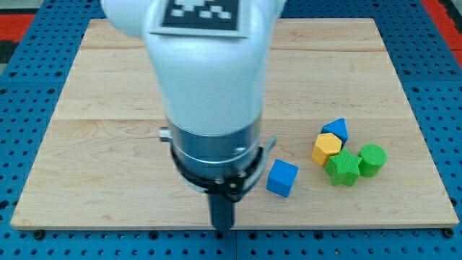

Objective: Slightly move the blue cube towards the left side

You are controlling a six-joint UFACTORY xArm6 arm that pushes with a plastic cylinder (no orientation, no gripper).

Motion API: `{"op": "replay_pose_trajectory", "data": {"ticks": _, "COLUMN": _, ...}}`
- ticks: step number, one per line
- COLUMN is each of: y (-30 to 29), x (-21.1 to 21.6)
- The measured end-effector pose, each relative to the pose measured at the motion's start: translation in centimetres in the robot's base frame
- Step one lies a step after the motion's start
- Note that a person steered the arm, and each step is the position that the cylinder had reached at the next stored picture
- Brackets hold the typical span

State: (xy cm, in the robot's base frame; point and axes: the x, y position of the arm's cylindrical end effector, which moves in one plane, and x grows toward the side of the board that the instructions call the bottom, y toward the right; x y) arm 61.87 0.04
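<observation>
Blue cube (281, 178) is seen on the wooden board (108, 144) just to the view's right of my tip (222, 227), a plain rod without jaws, slightly above it.

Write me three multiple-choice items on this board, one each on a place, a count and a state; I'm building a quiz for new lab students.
1. Where does the blue cube lie relative to the cluster of other blocks?
A. to the cluster's left in the view
B. above it
C. to its right

2. How many green blocks are on the wooden board?
A. none
B. two
C. four

3. How does the blue cube stand to the other blocks?
A. stacked on one
B. wedged between two
C. alone, apart from them

Answers:
1 A: the yellow block and its neighbours sit further right.
2 B: the green star-like block and the green cylinder.
3 C: bare board surrounds it.

My tip is left of the cube.
</observation>
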Motion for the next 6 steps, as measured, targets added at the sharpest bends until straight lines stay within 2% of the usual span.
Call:
{"op": "replay_pose_trajectory", "data": {"ticks": 2, "y": 11.9, "x": -2.0}}
{"op": "replay_pose_trajectory", "data": {"ticks": 3, "y": 10.4, "x": -2.6}}
{"op": "replay_pose_trajectory", "data": {"ticks": 4, "y": 10.5, "x": -6.1}}
{"op": "replay_pose_trajectory", "data": {"ticks": 6, "y": 7.1, "x": -7.3}}
